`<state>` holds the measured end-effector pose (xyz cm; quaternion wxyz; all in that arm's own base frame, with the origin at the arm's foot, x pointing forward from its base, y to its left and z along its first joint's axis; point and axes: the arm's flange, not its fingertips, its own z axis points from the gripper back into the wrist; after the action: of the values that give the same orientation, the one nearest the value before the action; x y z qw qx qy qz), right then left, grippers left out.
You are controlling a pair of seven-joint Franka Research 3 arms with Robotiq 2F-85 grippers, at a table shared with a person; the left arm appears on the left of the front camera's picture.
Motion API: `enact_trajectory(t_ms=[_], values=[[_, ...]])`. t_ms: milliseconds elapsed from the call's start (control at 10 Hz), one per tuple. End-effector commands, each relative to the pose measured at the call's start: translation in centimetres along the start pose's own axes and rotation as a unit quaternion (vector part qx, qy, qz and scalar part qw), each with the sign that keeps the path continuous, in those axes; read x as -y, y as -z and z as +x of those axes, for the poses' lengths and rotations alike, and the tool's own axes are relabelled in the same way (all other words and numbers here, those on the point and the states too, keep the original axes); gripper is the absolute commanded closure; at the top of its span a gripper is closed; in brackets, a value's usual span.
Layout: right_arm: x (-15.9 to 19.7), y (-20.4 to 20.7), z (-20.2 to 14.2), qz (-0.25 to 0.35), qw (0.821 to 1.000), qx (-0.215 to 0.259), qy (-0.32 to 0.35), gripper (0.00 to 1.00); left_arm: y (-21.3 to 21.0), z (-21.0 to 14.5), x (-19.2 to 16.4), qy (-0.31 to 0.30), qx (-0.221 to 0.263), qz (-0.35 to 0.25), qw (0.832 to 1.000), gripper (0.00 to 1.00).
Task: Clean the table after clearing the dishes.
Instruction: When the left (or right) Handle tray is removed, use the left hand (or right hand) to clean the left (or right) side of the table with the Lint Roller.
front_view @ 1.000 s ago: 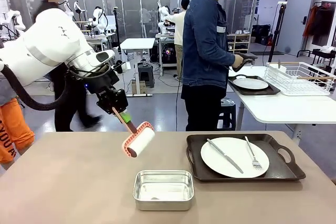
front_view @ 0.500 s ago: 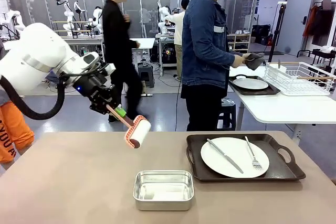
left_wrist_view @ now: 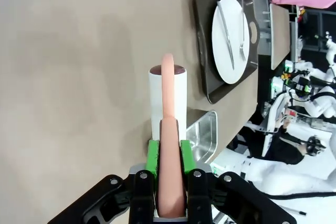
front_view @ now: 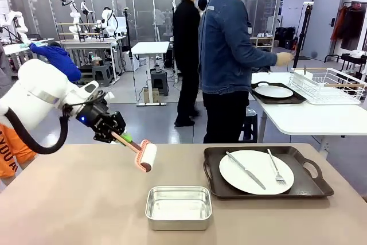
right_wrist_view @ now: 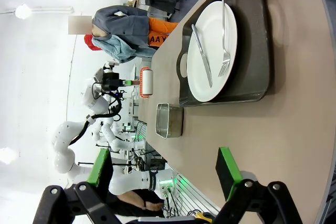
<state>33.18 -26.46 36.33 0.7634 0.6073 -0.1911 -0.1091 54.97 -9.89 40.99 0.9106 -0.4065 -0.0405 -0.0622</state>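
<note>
**Front view:** fixed camera on the robot's side of the table [front_view: 80,199], facing across it. The tray [front_view: 213,177] sits at middle distance, right of centre.

**Left wrist view:** looks along the left gripper [left_wrist_view: 169,150] from close above the tabletop, rolled sideways, with the tray [left_wrist_view: 203,51] far ahead.

**Right wrist view:** looks past the right gripper [right_wrist_view: 163,169], low and near the tray [right_wrist_view: 254,40], also rolled sideways.

All three views share the tray, steel pan [front_view: 179,207] and lint roller [front_view: 146,156].
</note>
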Motion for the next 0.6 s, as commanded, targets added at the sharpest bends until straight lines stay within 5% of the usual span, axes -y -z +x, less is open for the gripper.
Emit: enact_trajectory(t_ms=[0, 500], values=[[-0.3, 0.0, -0.1, 0.001, 1.0, 0.001, 0.0, 0.0, 1.8, 1.0, -2.3, -0.009, 0.029, -0.017, 0.999, 0.79], [-0.3, 0.0, -0.1, 0.001, 1.0, 0.001, 0.0, 0.0, 3.3, 0.8, -7.9, -0.037, 0.037, -0.038, 0.998, 0.79]])
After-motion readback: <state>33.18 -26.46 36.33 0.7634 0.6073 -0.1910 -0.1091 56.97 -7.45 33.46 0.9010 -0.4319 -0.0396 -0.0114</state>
